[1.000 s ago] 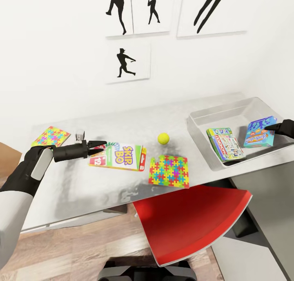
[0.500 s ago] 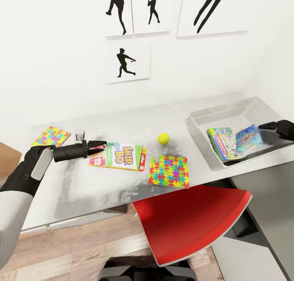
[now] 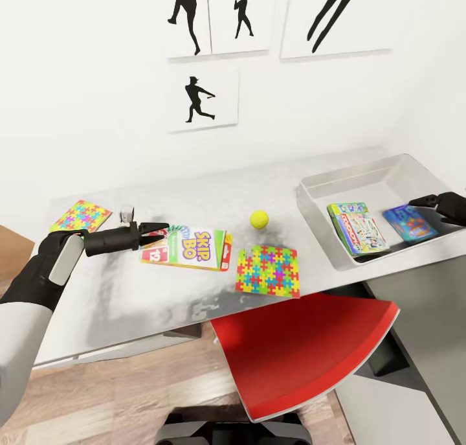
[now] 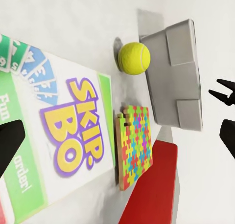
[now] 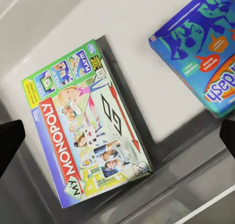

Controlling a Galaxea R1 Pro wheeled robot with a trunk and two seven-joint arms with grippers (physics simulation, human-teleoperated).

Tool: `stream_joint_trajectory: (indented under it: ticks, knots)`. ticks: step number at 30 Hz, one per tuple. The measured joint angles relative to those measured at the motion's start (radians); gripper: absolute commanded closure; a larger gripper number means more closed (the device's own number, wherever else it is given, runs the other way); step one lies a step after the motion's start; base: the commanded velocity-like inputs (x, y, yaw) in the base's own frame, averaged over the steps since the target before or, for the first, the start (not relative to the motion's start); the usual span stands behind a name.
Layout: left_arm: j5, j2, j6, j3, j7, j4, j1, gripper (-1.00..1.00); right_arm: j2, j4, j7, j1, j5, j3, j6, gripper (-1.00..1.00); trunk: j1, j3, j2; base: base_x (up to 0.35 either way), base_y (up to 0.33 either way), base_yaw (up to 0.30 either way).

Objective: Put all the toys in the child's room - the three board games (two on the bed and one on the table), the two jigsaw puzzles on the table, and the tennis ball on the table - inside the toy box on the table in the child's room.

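Now the right gripper (image 3: 417, 202) hangs spread and empty above the toy box (image 3: 336, 181), where the blue game (image 3: 409, 222) lies flat beside the green one (image 3: 356, 228). Meanwhile the left gripper (image 3: 158, 232), likewise parted, hovers at the SKIP-BO box (image 3: 191, 248) on the table (image 3: 129, 302).

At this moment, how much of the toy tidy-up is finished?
Done: the green board game and blue board game lie in the toy box. Both grippers are empty. Left on the table: SKIP-BO, tennis ball, two jigsaw puzzles.
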Motion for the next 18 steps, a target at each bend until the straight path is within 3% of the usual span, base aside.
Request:
stream_joint_trajectory:
  ticks: [18]
  knots:
    - [0.0,-0.001,0.0,0.0,0.0,-0.002,0.003,-1.0,0.0,0.024,0.001,0.0,-0.001,0.0,0.0,-1.0,0.0,0.0,0.0,0.0,0.0,0.0]
